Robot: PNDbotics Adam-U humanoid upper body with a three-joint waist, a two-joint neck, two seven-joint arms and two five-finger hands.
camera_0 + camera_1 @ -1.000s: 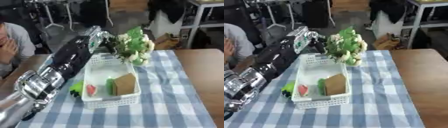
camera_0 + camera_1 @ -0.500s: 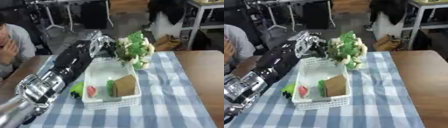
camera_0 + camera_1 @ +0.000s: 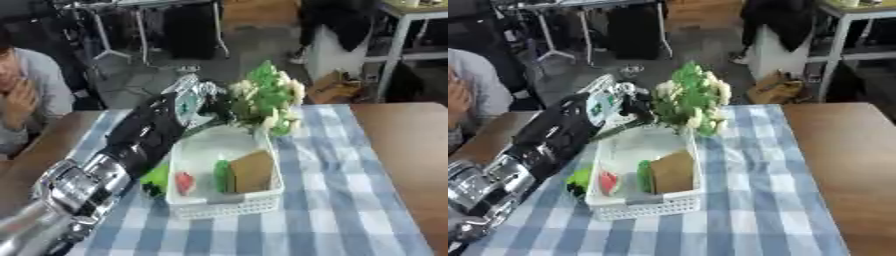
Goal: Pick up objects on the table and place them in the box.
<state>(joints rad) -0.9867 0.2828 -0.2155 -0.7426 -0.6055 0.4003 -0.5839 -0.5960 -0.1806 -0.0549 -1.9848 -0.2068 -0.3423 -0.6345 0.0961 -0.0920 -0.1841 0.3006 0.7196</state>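
Observation:
My left arm reaches in from the lower left, and my left hand [image 3: 187,100] is shut on a bunch of green and white flowers [image 3: 267,98]. The bunch hangs over the far end of the white basket [image 3: 226,207], with its stem slanting down to the left below the hand. Inside the basket lie a brown flat thing [image 3: 253,171], a green thing [image 3: 223,175] and a red thing [image 3: 184,182]. My right hand shows in no view.
A bright green object [image 3: 580,176] lies on the blue checked cloth [image 3: 332,200], just left of the basket and partly behind my arm. Bare brown tabletop [image 3: 842,150] runs along the right. A seated person is at the far left edge.
The whole picture has shifted down, so the camera has moved. My left hand still holds the flowers above the basket's far end, slightly nearer the basket than before.

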